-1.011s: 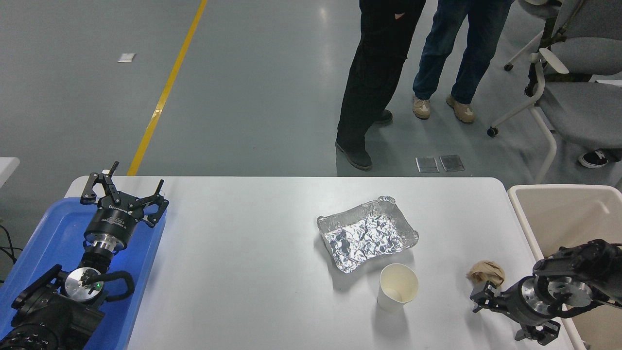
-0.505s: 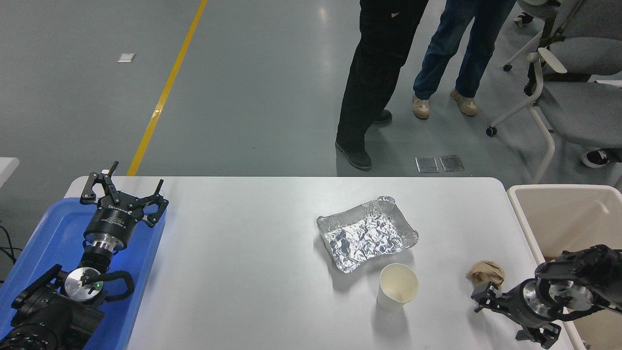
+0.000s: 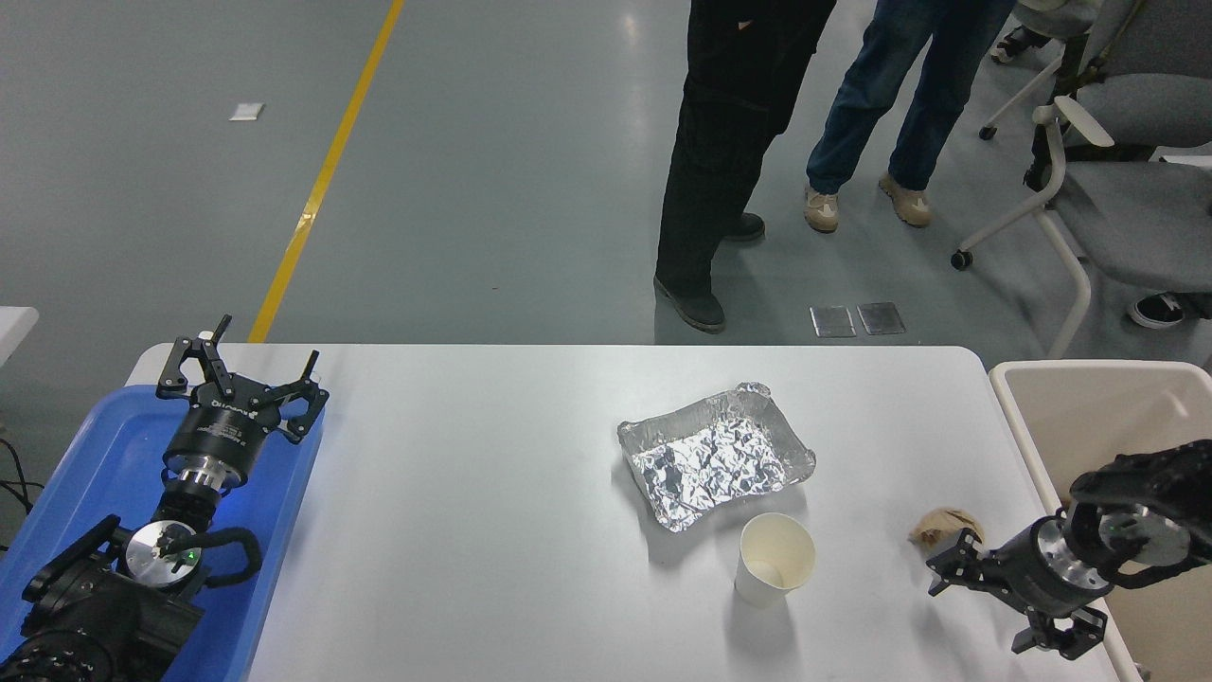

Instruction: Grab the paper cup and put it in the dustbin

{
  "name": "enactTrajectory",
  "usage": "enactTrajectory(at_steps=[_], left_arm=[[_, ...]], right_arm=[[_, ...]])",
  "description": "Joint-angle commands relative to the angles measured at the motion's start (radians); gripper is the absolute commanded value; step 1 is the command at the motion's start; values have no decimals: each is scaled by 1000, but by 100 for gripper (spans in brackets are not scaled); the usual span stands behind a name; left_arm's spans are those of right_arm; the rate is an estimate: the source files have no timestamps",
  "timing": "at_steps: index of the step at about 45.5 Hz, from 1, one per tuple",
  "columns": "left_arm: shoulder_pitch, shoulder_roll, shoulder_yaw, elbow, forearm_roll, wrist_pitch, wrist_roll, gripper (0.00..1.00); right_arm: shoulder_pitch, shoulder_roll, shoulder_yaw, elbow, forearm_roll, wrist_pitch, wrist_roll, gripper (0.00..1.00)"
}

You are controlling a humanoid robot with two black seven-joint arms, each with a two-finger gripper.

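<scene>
The paper cup (image 3: 775, 559) is small, plain white and tapered, with a cream inside and rolled rim; it stands upright, mouth up, long axis vertical, near the bench's (image 3: 473, 493) near edge, right of middle. The right end effector (image 3: 980, 597) spreads wide beside it, holding nothing. The left end effector (image 3: 241, 377), also wide, hangs at the bench's left edge.

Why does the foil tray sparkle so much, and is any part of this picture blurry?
Head view: the crinkled foil tray throws back the overhead light in bright glints; the grey floor shows soft glare streaks too. The paper cup casts only a faint shadow toward the camera, so the lighting is diffuse. The table objects look sharp; the right end effector looks slightly soft.
</scene>
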Motion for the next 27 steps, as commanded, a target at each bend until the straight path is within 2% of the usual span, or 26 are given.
enactTrajectory(at_steps=[1, 13, 27], left_arm=[[0, 0, -1, 0, 0, 0, 0, 99], [0, 0, 1, 0, 0, 0, 0, 99], [0, 0, 1, 0, 0, 0, 0, 99]], right_arm=[[220, -6, -147, 153, -2, 24, -2, 100], [546, 17, -241, 315, -18, 130, -35, 100], [881, 46, -263, 529, -61, 227, -37, 100]])
